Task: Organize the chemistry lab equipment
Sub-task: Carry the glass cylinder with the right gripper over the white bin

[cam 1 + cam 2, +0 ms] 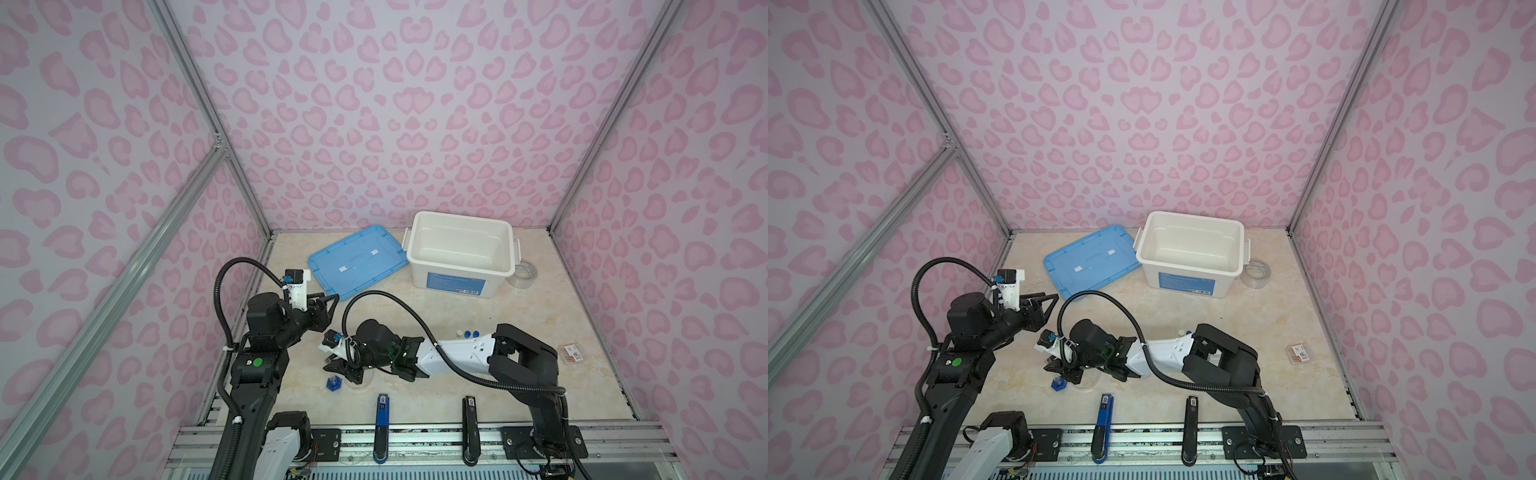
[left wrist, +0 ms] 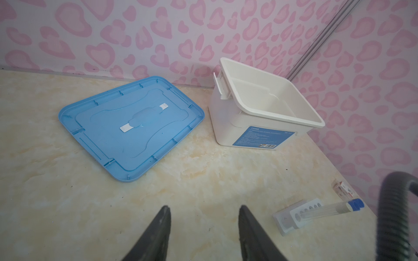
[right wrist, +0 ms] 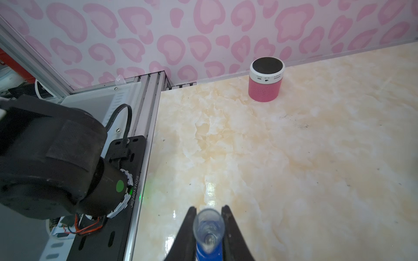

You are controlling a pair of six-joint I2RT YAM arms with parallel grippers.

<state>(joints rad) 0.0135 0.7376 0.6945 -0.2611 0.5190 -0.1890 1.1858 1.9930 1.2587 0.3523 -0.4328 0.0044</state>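
My right gripper [image 3: 209,209] reaches across to the front left and is shut on the tiny blue-based cylinder [image 3: 209,228], which stands upright between its fingers. Both top views show that cylinder [image 1: 333,383] [image 1: 1058,383] just below the gripper [image 1: 338,370]. A faint clear round dish [image 1: 360,380] lies beside it. My left gripper [image 2: 202,209] [image 1: 326,302] hovers open over bare table, holding nothing. The white rack [image 2: 300,214] stands upright with a blue-capped tube [image 2: 334,208] in it. In a top view only the tube caps [image 1: 468,333] show behind my right arm.
An open white bin [image 1: 461,215] stands at the back, with its blue lid [image 1: 357,262] flat to its left. A clear tape roll [image 1: 524,272] sits right of the bin. A small clear box [image 1: 571,353] lies far right. A pink speaker with black top [image 3: 265,83] stands by the wall.
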